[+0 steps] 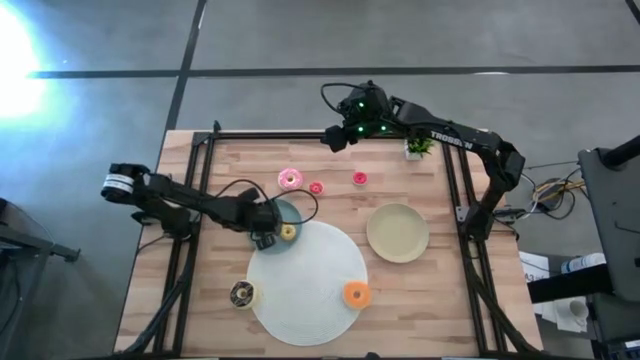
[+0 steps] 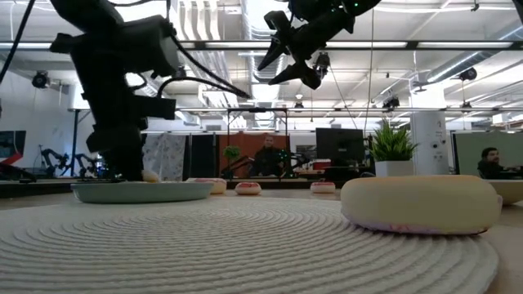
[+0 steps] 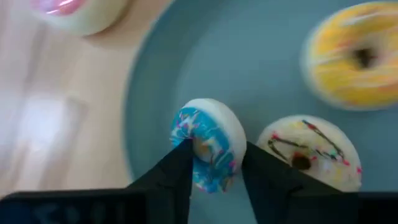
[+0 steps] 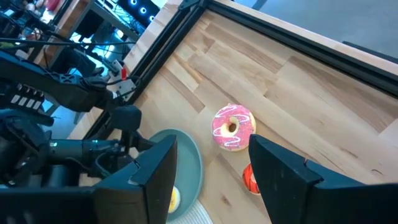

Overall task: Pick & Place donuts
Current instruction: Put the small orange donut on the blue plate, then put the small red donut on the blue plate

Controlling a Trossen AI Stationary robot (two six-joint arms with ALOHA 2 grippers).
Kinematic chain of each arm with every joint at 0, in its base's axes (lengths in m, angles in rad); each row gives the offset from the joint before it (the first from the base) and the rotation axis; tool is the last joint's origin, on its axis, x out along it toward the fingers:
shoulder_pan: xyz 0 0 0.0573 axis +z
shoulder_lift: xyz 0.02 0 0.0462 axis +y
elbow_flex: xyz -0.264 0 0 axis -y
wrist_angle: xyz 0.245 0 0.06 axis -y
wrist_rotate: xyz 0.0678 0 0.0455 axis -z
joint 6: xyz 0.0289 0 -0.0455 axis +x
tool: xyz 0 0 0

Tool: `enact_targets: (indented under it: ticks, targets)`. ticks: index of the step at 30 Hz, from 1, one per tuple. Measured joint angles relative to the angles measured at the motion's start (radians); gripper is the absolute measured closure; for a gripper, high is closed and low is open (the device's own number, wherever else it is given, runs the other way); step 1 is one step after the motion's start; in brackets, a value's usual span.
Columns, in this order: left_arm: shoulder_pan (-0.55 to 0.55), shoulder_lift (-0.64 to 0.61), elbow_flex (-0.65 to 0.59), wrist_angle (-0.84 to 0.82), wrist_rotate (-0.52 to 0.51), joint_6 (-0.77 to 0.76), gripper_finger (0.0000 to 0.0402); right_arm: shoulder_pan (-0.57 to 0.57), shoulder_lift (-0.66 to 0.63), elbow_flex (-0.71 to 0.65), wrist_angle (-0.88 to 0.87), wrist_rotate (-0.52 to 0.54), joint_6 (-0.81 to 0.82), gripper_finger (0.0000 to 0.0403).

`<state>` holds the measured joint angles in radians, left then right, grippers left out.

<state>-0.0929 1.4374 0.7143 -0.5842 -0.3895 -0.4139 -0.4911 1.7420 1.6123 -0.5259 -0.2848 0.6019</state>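
The left gripper [image 3: 214,165] is closed on a small blue-frosted white toy donut [image 3: 208,146], held on edge over the round teal plate [image 3: 249,74] at centre-left. A yellow-frosted donut [image 3: 354,59] and a white chocolate-drizzled donut [image 3: 311,152] lie on the plate, the latter just beside the fingertips. Risk: an off-centre release may roll the donut or knock its neighbour. The right gripper [image 4: 208,171] hangs open above the table's far edge.

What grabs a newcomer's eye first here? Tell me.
The left gripper, low over the teal plate, pinches a blue-frosted donut on edge beside a yellow donut and a white sprinkled one. The right gripper hangs open, high over the table's far edge, beyond the pink-frosted donut.
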Motion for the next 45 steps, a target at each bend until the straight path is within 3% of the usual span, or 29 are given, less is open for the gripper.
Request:
enact_targets:
  ticks: [5, 9, 17, 26, 32, 45]
  targets:
    - [-0.001, -0.022, 0.040, -0.028, 0.105, 0.009, 0.0262, 0.000, 0.000, 0.000, -0.002, 0.000, -0.010, 0.0211]
    - [-0.002, -0.062, 0.073, -0.097, 0.123, 0.013, 0.0258, 0.000, 0.000, 0.000, -0.028, 0.000, -0.032, 0.0211]
    - [-0.003, -0.194, 0.165, -0.266, 0.128, -0.036, 0.0264, 0.009, 0.000, -0.022, -0.288, 0.000, -0.187, 0.0211]
    - [-0.007, -0.387, 0.226, -0.216, 0.099, -0.114, 0.0265, -0.015, 0.001, -0.256, -0.302, 0.008, -0.138, 0.0211]
    - [-0.008, -0.472, 0.230, -0.144, 0.097, -0.168, 0.0265, -0.029, 0.010, -0.363, -0.237, 0.197, -0.112, 0.0211]
    - [-0.008, -0.520, 0.231, -0.009, 0.097, -0.167, 0.0265, -0.094, 0.154, -0.329, -0.167, 0.198, -0.100, 0.0211]
